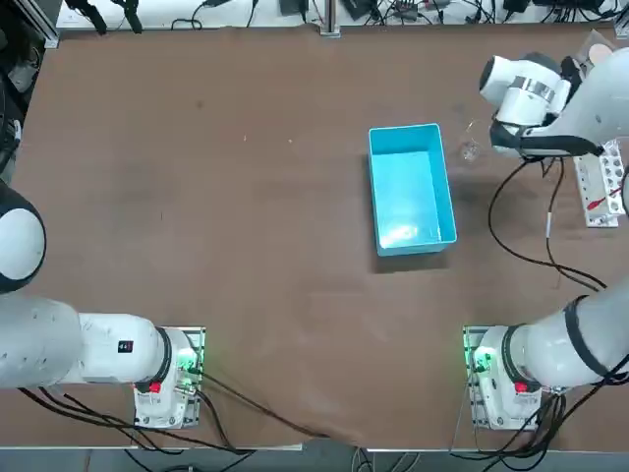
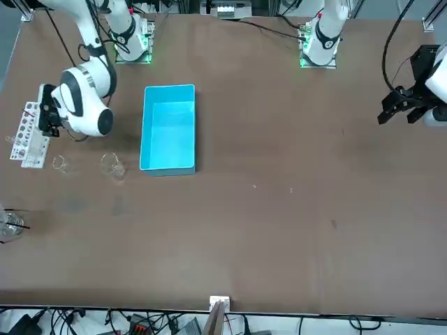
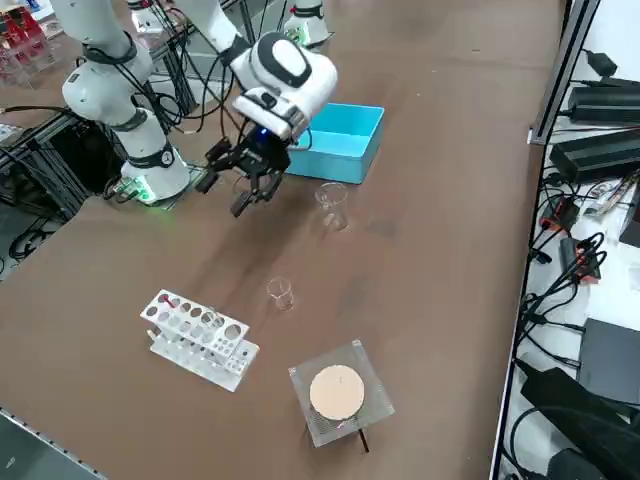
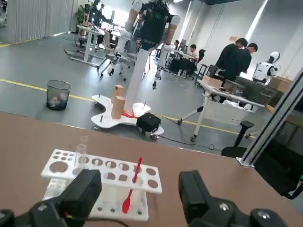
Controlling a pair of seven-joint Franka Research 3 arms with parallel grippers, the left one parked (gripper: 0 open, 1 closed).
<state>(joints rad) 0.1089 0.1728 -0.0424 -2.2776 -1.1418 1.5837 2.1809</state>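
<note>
Hovering over the brown table (image 3: 430, 250), my right pincer (image 3: 245, 195) is held up in the air, fingers spread wide, nothing between them. It is released and empty.

- The rack (image 3: 200, 335) is the nearest thing to the pincer: white, full of round holes, flat on the table. It is near the pincer but lower, and the two do not touch.
- In the wrist view the rack (image 4: 102, 172) lies past my two fingertips, lined up with the gap between them. Both fingers (image 4: 85, 187) stay clear of it.
- From across the table, the pincer (image 2: 47, 115) shows just beside the rack (image 2: 28, 136), pointing over it.
- One red stick stands in a hole near the rack's middle.
- A clear tube (image 4: 81, 152) rises at one end of the rack. Whether it sits in a hole, I cannot tell.
- A small beaker (image 3: 280, 293) stands near the rack, on the pincer's side, apart from it.
- A larger beaker (image 3: 333, 207) stands further from the rack, between the rack and the blue bin (image 3: 335, 140).
- A round tan disc (image 3: 338, 392) lies on a mesh square (image 3: 365, 360) near the rack, not touching it.
</note>
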